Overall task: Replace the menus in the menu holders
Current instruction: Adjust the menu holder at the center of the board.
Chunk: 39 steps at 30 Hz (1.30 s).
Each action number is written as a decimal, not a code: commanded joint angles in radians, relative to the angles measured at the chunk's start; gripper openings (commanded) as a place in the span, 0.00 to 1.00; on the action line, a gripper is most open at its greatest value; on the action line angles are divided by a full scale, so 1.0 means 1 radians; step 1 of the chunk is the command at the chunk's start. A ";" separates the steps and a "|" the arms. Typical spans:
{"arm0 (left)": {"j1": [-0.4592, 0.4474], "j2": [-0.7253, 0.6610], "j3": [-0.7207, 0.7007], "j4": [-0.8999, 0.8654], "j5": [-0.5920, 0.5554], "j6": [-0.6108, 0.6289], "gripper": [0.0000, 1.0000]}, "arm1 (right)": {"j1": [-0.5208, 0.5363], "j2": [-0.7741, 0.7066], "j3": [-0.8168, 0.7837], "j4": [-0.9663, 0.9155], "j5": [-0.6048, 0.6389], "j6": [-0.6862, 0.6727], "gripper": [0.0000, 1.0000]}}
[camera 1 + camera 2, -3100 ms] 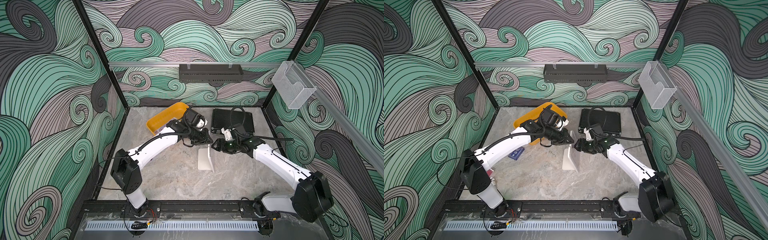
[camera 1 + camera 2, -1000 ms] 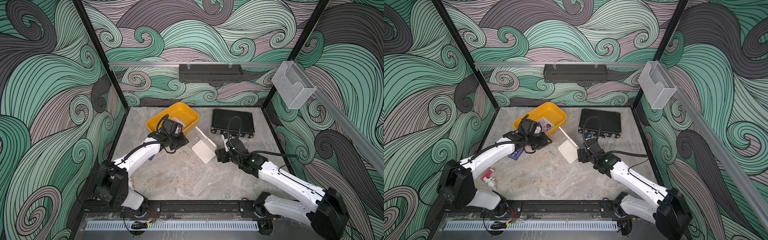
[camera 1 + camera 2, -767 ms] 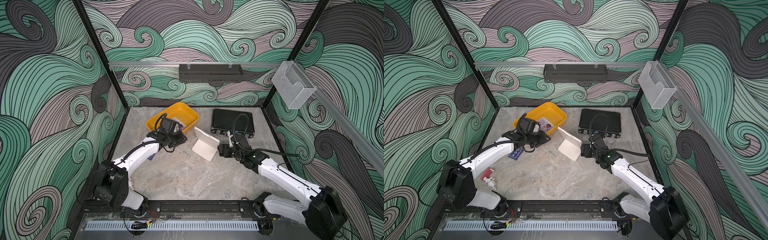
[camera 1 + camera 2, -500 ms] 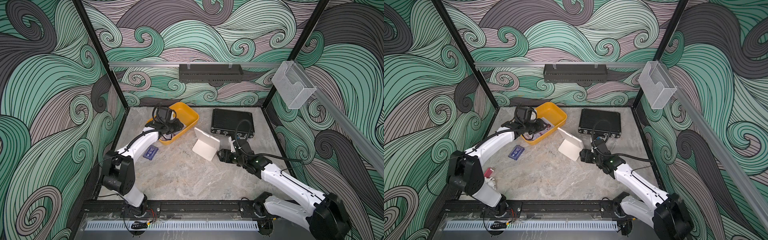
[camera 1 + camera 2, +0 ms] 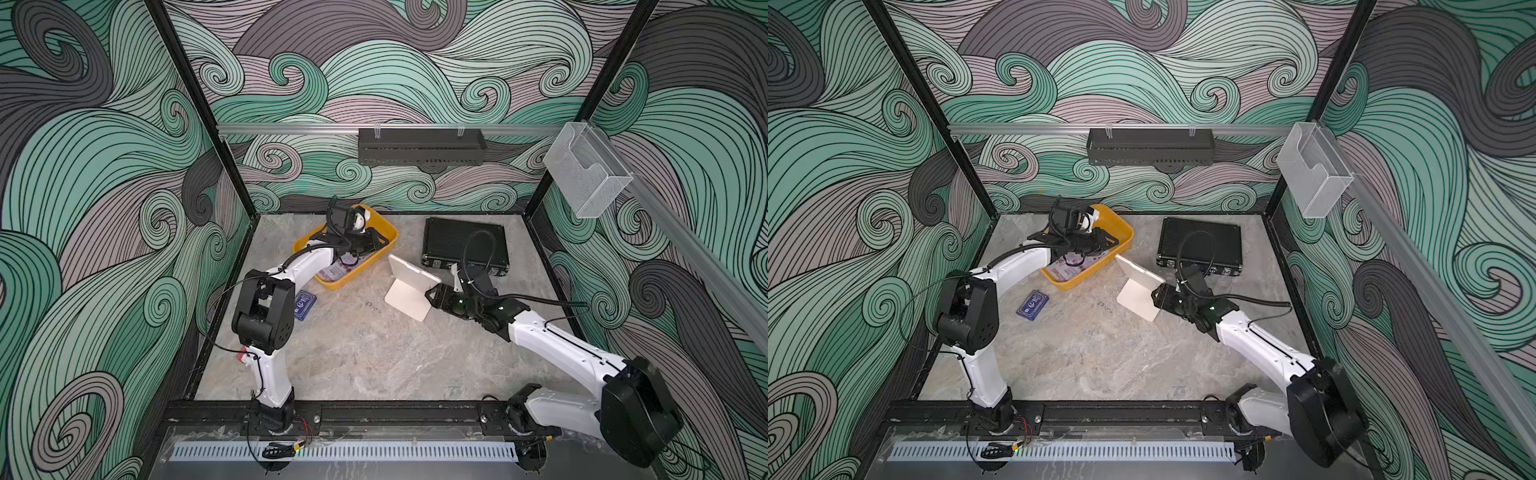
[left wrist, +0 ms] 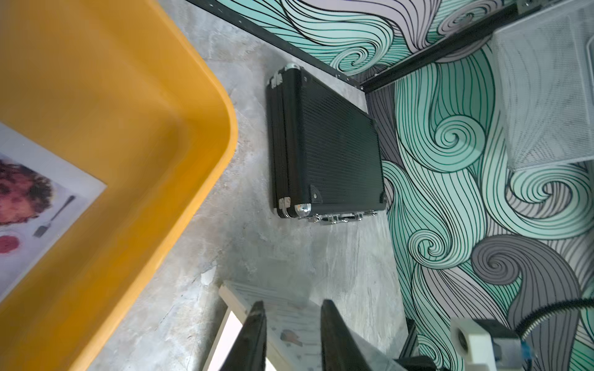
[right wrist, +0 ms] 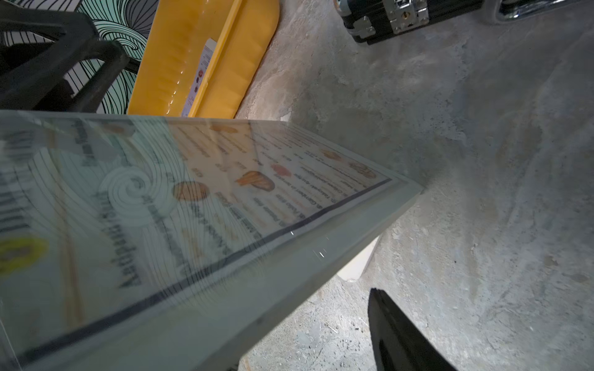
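The frosted menu holder [image 5: 409,286] [image 5: 1136,293] stands mid-table, leaning on its foot. It holds a white menu [image 7: 257,180] with text columns and small food pictures. My right gripper [image 5: 433,293] [image 5: 1155,297] is at the holder's right edge, open. One of its fingers [image 7: 392,327] shows clear of the panel; the panel hides the other. A lavender-pink menu [image 5: 336,270] [image 5: 1065,270] [image 6: 32,199] lies in the yellow bin [image 5: 384,232] [image 5: 1125,232]. My left gripper [image 5: 376,242] [image 5: 1105,241] [image 6: 292,321] hovers over that bin, open and empty, pointing toward the holder [image 6: 238,298].
A black ribbed case [image 5: 463,245] [image 5: 1200,241] [image 6: 331,151] lies behind the holder at the back right. A small dark blue card [image 5: 304,299] [image 5: 1032,305] lies on the table by the left arm. A clear box [image 5: 586,174] hangs on the right wall.
My left gripper moved from the holder back over the yellow bin. The holder was turned and still stands; the right gripper is still at its right, with jaws about as wide.
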 commanded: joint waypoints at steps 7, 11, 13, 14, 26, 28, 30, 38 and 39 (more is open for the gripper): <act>-0.053 -0.053 -0.073 -0.050 0.115 0.184 0.30 | -0.091 0.035 0.061 0.017 -0.020 -0.013 0.63; -0.108 -0.089 -0.136 -0.099 0.122 0.234 0.28 | -0.125 0.054 0.080 0.009 -0.052 -0.035 0.63; -0.137 -0.112 -0.197 -0.050 0.122 0.205 0.27 | -0.136 0.060 0.083 0.002 -0.060 -0.045 0.63; -0.150 -0.123 -0.224 -0.027 0.121 0.188 0.27 | -0.142 0.062 0.083 -0.003 -0.062 -0.048 0.63; -0.283 -0.232 -0.385 0.040 0.074 0.108 0.28 | -0.182 0.044 0.091 -0.067 -0.173 -0.135 0.64; -0.300 -0.239 -0.405 0.050 0.059 0.098 0.29 | -0.184 0.039 0.098 -0.088 -0.200 -0.155 0.64; -0.321 -0.247 -0.430 0.073 0.041 0.095 0.30 | -0.187 0.038 0.111 -0.116 -0.229 -0.172 0.66; -0.395 -0.224 -0.449 0.131 0.009 0.056 0.31 | -0.223 -0.002 0.142 -0.237 -0.213 -0.194 0.69; -0.403 -0.228 -0.454 0.135 -0.003 0.050 0.31 | -0.237 -0.018 0.140 -0.258 -0.202 -0.194 0.68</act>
